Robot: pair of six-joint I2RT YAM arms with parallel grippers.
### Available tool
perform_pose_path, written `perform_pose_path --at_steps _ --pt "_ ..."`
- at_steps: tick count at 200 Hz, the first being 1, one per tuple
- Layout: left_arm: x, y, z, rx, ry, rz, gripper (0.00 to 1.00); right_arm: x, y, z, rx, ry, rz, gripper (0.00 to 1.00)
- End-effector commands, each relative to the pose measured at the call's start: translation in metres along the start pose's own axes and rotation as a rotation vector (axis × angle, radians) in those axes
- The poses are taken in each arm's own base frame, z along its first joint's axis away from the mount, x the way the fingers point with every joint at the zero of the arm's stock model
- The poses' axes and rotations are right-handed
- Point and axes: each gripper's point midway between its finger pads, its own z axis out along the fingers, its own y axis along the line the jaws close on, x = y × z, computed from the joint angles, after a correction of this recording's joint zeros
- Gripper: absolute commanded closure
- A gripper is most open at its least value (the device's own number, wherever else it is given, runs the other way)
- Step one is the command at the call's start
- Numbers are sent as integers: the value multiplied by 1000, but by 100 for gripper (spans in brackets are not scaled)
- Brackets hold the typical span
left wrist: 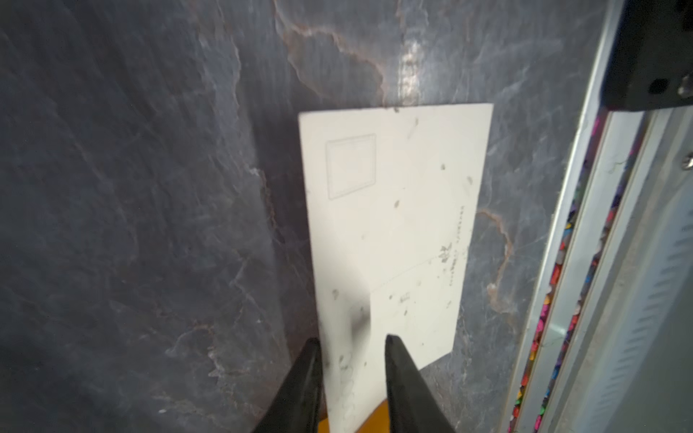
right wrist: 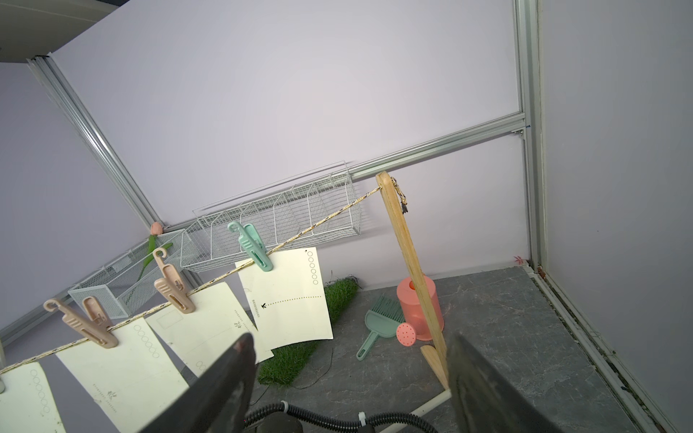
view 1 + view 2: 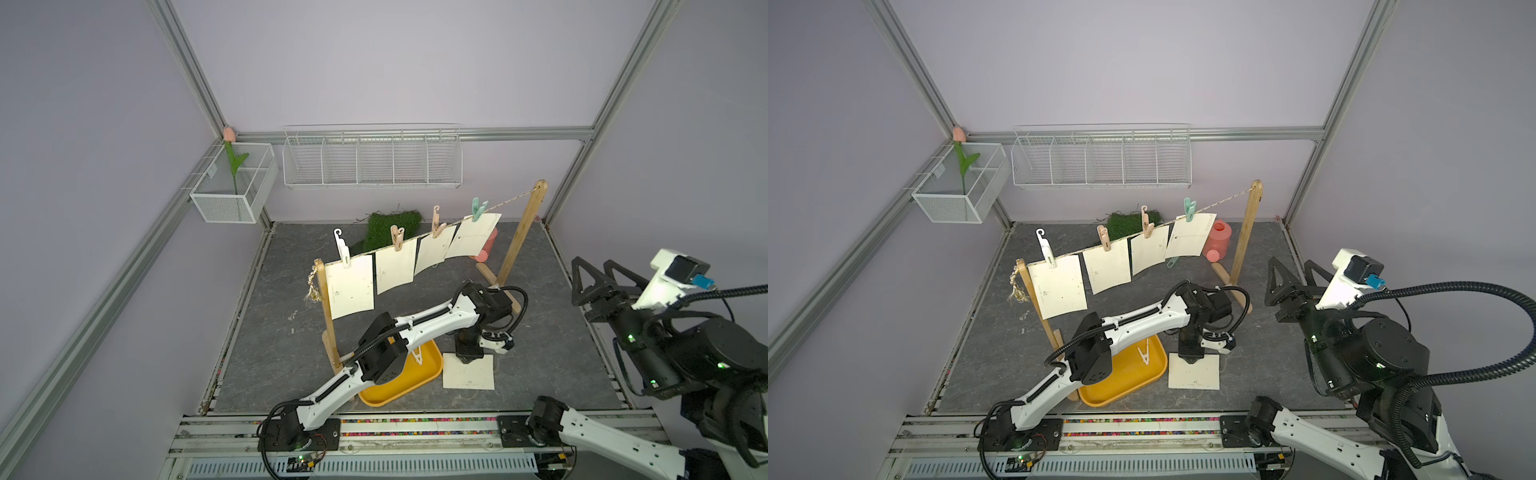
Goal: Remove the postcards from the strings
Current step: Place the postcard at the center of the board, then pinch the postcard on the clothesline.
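Several cream postcards (image 3: 351, 291) hang from the beige string (image 3: 507, 199) under white, tan and teal clothespins; the right wrist view shows them (image 2: 288, 296) too. Another postcard (image 3: 469, 374) (image 1: 393, 210) lies flat on the slate floor beside the yellow tray. My left gripper (image 3: 469, 353) (image 1: 351, 339) points down over that card's far edge, jaws parted, with the card lying loose below them. My right gripper (image 3: 594, 274) (image 2: 348, 345) hovers at the right, clear of the line, open and empty.
The yellow tray (image 3: 411, 380) holds a white clothespin (image 3: 417, 355). Two wooden posts (image 3: 521, 237) carry the string. Behind the line are a grass mat (image 3: 386, 232), a pink watering can (image 3: 1219, 241) and a teal brush (image 2: 375, 326). Wire baskets (image 3: 372, 160) hang on the back wall.
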Motion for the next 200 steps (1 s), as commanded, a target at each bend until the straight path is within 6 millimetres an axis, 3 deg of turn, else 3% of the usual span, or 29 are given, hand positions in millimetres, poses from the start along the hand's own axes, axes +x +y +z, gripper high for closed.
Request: perform_pose_path --at_steps 1,50,89,107,125,151,200 --pt "-3 9 -7 -90 6 18 65 1 2 5 17 -9 -15 19" --pt "-22 13 -38 -196 -130 28 63 6 -2 6 43 -1 -36 19" --pt "-35 -13 -78 -231 -302 106 63 -1 8 3 -25 14 -67 14" --pt "-35 -32 -98 -253 -401 153 64 -3 31 1 -148 40 -129 11" --pt "-31 -56 -118 -267 -503 198 63 -3 58 -1 -287 47 -183 0" --pt "-18 -84 -149 -300 -651 215 64 5 94 4 -417 131 -303 5" --pt "15 -93 -214 -442 -940 72 61 23 157 35 -564 317 -380 5"
